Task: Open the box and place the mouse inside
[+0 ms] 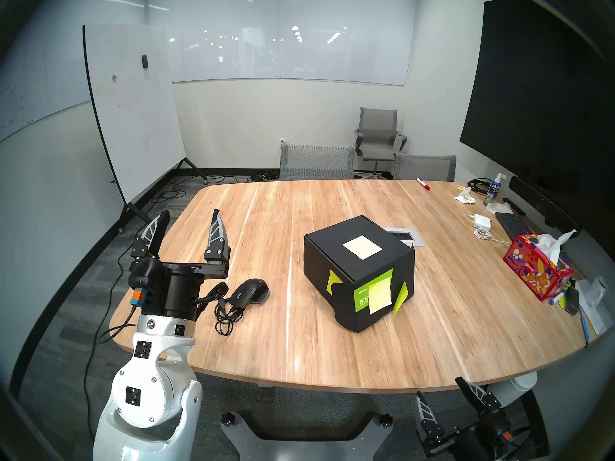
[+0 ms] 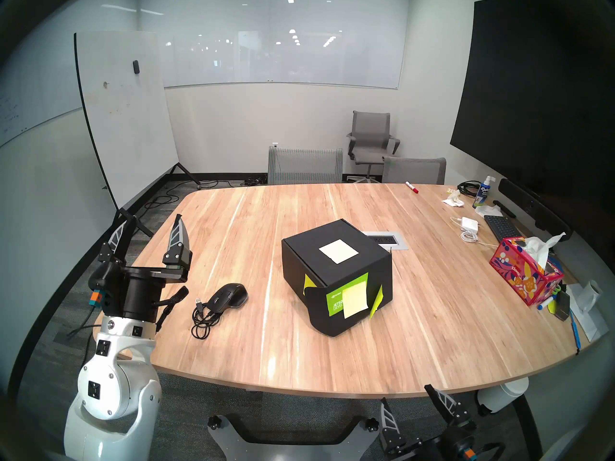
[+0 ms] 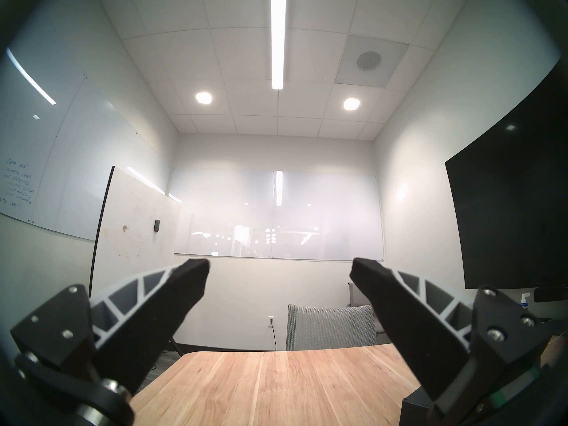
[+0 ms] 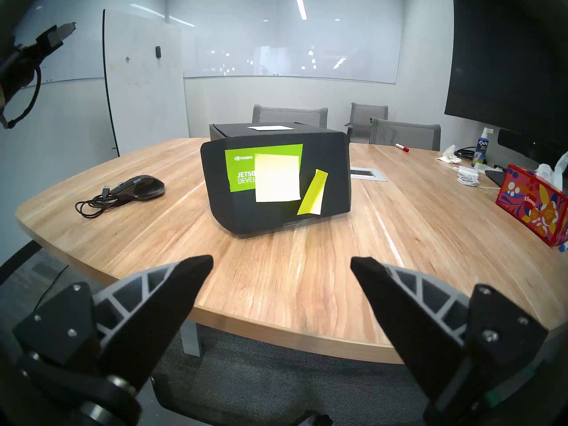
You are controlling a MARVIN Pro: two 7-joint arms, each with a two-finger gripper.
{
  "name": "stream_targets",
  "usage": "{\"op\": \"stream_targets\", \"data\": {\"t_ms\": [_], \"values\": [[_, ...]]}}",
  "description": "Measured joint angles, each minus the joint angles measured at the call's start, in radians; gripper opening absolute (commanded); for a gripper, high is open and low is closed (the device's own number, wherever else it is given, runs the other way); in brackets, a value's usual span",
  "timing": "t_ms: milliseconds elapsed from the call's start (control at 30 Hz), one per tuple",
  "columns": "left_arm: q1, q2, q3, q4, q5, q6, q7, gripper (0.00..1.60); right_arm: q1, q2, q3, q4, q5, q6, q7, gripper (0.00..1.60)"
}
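Head stereo left is showing me nothing done yet: the box (image 1: 357,270) is sitting shut mid-frame, the mouse (image 1: 250,292) is lying at lower left, and my left gripper (image 1: 191,229) and right gripper (image 1: 441,388) are both waiting spread wide, holding nothing.

On my feed the box (image 1: 357,270) is matte black, with a cream square sticker (image 1: 362,247) on top, a bright green label (image 1: 362,295) lettered in white, a pale yellow sticky note (image 1: 380,295) over it and yellow-green notes (image 1: 401,297) beside. The mouse (image 1: 249,292) and its coiled cable (image 1: 226,317) are black. The desk (image 1: 332,350) is light wood with streaky grain. The tissue box (image 1: 537,272) is red with an orange, blue and white floral pattern. The charger (image 1: 482,221) is white and the keyboard (image 1: 512,225) black. Both my grippers, left (image 1: 191,219) and right (image 1: 439,388), have black fingers with grey ribbing.
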Motion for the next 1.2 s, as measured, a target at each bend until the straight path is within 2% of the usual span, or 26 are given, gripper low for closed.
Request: {"op": "stream_targets", "data": {"t_ms": [1200], "values": [[0.000,0.000,0.000,0.000,0.000,0.000,0.000,1.60,0.000,-0.051,0.016,-0.003,-0.009,0.000,0.047,1.60]]}}
